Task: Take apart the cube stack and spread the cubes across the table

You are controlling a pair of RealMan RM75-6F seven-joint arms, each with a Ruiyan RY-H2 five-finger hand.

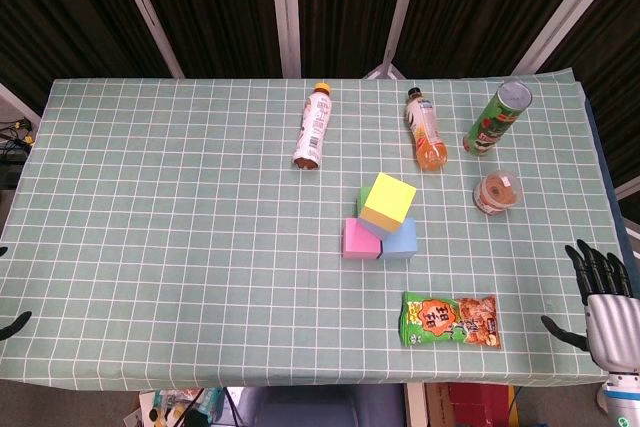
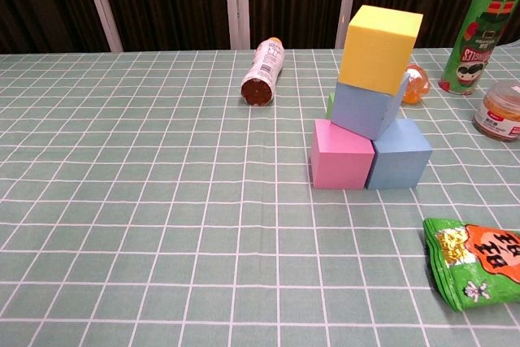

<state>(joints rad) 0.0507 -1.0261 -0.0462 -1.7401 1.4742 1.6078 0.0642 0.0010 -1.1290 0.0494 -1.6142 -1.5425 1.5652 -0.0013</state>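
Cube stack (image 2: 370,103) stood mid-table, untouched, snack bag (image 1: 450,319) near front edge, bottles and Pringles can (image 1: 496,119) behind, right hand (image 1: 607,305) spread empty at right edge, left hand (image 1: 14,324) fingers unclear

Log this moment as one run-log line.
stage: before first grasp | cube stack: intact, yellow cube on top | right robot hand: open, table edge | left robot hand: barely visible

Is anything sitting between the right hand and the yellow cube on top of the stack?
Partly. The snack bag lies on the table between the right hand and the cube stack, low and flat. The yellow cube sits on top, so a raised approach looks unobstructed.
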